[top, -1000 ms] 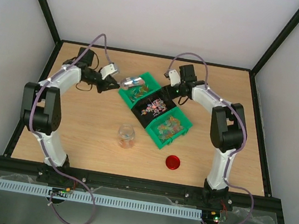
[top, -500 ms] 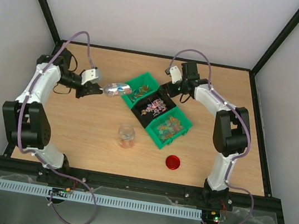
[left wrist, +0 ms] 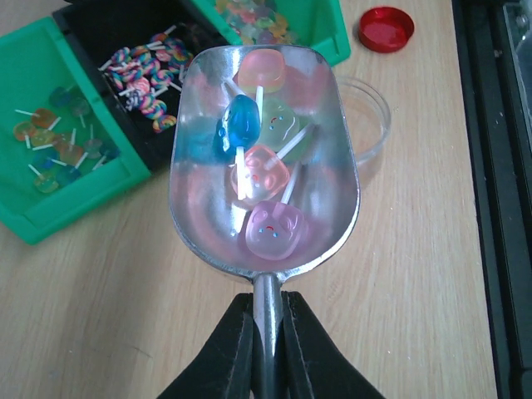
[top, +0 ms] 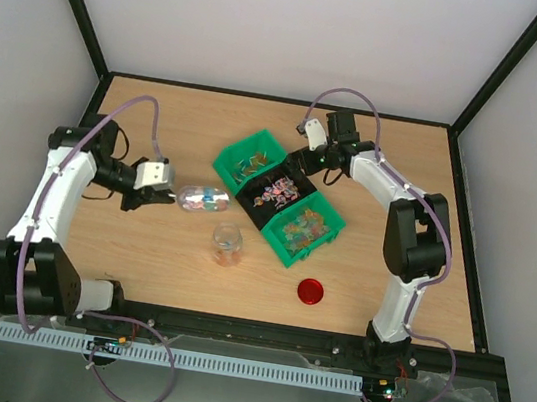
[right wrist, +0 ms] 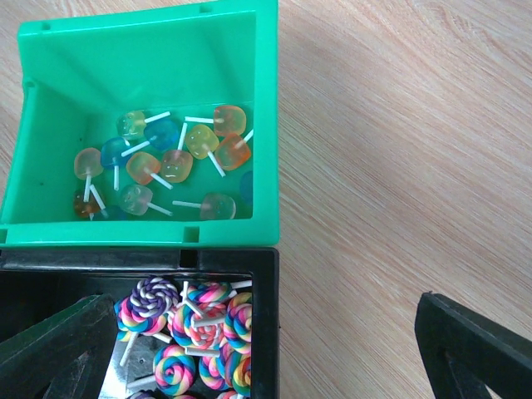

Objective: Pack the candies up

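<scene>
Just beyond the arm bases lies the red round lid (top: 311, 291), on the wooden table (top: 139, 253) to the right of the clear jar (top: 228, 244) and a little nearer than it. The jar stands upright and open, with a few coloured pieces in its bottom. Beyond the jar and to its left, the left gripper (left wrist: 267, 307) has its two fingers pressed together on the thin handle of a metal scoop (left wrist: 187, 208). The scoop is held roughly level above the table. The candies (left wrist: 270, 229) sit in its bowl just ahead of the fingers: pink, blue and orange jelly lollipops on white sticks. In the left wrist view the right side of the bowl overlaps the jar's rim. Beyond the jar and to its right runs a slanting row of three bins. The near green bin (top: 291, 255) holds pale candies, the black bin (right wrist: 141, 258) holds swirl lollipops (right wrist: 191, 324), and the far green bin (right wrist: 266, 125) holds more jelly lollipops (right wrist: 174, 162). Farthest from the jar, the right gripper (right wrist: 266, 298) hangs over the far end of that row, fingers spread wide and holding nothing.
</scene>
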Action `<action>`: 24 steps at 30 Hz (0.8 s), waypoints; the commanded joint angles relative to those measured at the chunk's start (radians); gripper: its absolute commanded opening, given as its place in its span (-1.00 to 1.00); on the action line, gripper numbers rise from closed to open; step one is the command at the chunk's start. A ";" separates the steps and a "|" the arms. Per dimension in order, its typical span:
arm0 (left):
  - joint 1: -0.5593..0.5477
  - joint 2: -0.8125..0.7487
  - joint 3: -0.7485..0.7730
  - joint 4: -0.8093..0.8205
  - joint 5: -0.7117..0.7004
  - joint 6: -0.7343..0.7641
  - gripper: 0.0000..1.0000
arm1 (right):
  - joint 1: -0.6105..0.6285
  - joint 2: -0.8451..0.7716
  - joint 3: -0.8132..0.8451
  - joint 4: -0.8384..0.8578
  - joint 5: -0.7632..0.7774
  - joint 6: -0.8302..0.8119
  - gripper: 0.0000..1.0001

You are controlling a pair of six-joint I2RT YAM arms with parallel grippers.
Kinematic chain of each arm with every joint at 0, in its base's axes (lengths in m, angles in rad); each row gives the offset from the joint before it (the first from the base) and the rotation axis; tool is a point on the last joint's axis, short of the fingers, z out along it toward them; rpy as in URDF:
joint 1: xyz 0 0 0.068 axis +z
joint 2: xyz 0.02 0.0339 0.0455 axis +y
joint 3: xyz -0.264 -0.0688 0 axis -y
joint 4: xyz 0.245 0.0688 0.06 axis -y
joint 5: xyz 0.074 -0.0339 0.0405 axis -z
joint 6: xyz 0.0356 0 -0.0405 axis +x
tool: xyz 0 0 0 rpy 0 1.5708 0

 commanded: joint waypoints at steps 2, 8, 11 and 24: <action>-0.024 -0.082 -0.041 -0.032 -0.033 0.080 -0.96 | -0.001 -0.034 0.015 -0.044 -0.019 0.001 0.97; -0.089 -0.113 -0.048 -0.029 -0.102 0.081 -0.96 | -0.002 -0.039 -0.001 -0.037 -0.019 0.004 0.97; -0.116 -0.114 -0.042 -0.029 -0.135 0.076 -0.96 | 0.000 -0.045 -0.009 -0.031 -0.014 0.004 0.97; -0.219 -0.086 0.016 -0.027 -0.271 0.015 -0.96 | -0.002 -0.055 -0.039 -0.002 -0.009 0.009 0.97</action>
